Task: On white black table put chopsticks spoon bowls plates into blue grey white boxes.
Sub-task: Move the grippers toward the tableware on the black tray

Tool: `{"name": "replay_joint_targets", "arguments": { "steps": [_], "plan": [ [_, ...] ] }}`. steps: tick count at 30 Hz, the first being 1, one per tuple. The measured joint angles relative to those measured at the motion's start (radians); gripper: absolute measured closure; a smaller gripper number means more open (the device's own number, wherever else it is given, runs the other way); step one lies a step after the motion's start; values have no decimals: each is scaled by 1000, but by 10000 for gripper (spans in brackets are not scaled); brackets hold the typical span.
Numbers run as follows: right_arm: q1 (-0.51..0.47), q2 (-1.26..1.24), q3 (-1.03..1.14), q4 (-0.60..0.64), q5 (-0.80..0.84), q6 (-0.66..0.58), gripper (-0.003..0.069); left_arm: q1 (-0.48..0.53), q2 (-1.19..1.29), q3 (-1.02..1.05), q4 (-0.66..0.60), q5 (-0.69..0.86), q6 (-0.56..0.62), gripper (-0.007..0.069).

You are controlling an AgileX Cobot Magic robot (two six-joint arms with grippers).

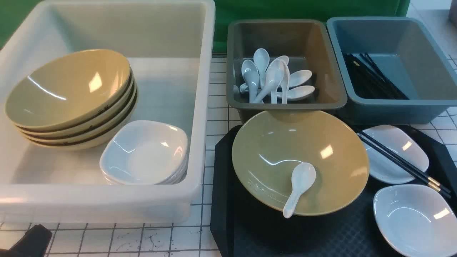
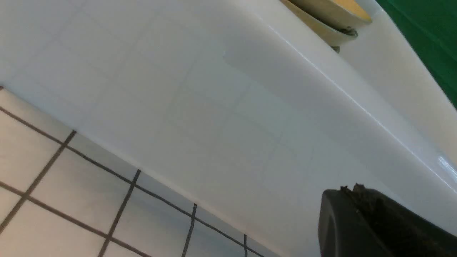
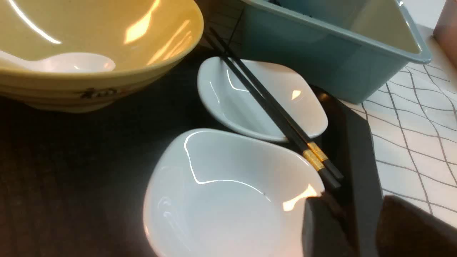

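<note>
On the black tray stands a yellow bowl with a white spoon lying in it. Right of it sit two white plates; black chopsticks lie across the farther one. In the right wrist view my right gripper is open and empty, its fingertips just short of the gold-banded ends of the chopsticks, beside the nearer plate. My left gripper is shut and empty, held above the table in front of the white box's outer wall, and shows at the front view's bottom left.
The white box holds stacked yellow bowls and stacked white plates. The grey box holds several spoons. The blue box holds black chopsticks. Both small boxes stand just behind the tray.
</note>
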Motion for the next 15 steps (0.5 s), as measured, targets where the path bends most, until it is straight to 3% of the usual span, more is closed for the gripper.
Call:
{"name": "replay_joint_targets", "arguments": {
  "steps": [15],
  "plan": [
    [0,0,0,0,0,0,424,0,0,0,0,0,0,625]
  ]
}}
